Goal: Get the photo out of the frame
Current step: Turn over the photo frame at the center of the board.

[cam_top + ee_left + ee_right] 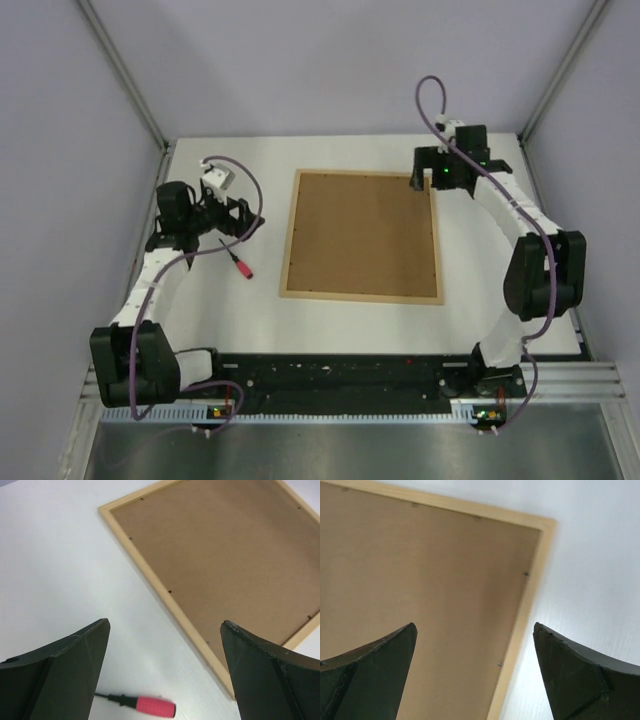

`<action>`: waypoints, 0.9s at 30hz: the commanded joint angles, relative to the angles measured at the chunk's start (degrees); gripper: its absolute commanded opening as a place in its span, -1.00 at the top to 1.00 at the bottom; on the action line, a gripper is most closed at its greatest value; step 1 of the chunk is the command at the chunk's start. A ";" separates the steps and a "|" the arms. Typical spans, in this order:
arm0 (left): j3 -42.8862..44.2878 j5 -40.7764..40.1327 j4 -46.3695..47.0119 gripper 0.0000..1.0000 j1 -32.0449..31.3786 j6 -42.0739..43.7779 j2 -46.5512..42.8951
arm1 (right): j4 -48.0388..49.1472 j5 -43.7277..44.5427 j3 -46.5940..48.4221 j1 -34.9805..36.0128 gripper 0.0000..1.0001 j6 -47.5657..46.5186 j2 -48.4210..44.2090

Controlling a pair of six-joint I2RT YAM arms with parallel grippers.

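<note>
Broadly, the white tabletop (260, 325) carries one large thing: the frame (360, 296), lying flat and back-up about the middle, its sides roughly in line with the tabletop's edges. Seated inside its pale wood rim is a plain brown backing board (362, 232), which fills the opening from rim to rim. Small dark tabs (525, 573) sit along the inner edge of the rim against the board. The photo cannot be seen in any view; only the board's back shows.

Bare white surface runs all round the frame: a wide strip toward the left edge, a narrower one toward the right edge, and bands along the far and near edges.

The right pincer (475, 625) hangs over the frame's corner nearest the tabletop's far right corner, jaws well apart and holding nothing. In its wrist view one finger (370, 675) stands over the board and the other over bare tabletop, with the rim running between them. Whether it touches the frame I cannot tell.

The left pincer (165, 622) hovers over the wide left strip, pointed at the frame, jaws spread wide and empty.

A thin red-handled tool (155, 706) lies flat on the tabletop between the left pincer and the frame's left side, near the rim but apart from it.
</note>
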 commanded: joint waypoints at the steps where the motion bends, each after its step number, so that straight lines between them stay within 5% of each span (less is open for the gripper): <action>1: 5.09 -6.13 -15.30 -0.98 4.91 6.25 -0.95 | 5.69 6.14 -0.30 14.76 -0.98 -11.59 -9.42; 7: 5.35 -14.54 -18.11 -0.98 13.09 5.91 -5.34 | 12.11 3.42 2.06 29.10 -0.92 -12.40 -7.59; 18: 2.10 -20.89 -22.42 -0.97 30.31 5.64 -10.27 | 15.99 3.50 15.77 47.56 -0.80 -5.98 12.87; 27: 1.14 -15.36 -23.48 -0.97 44.12 5.21 -12.03 | 12.21 1.84 30.88 51.79 -0.65 1.83 28.62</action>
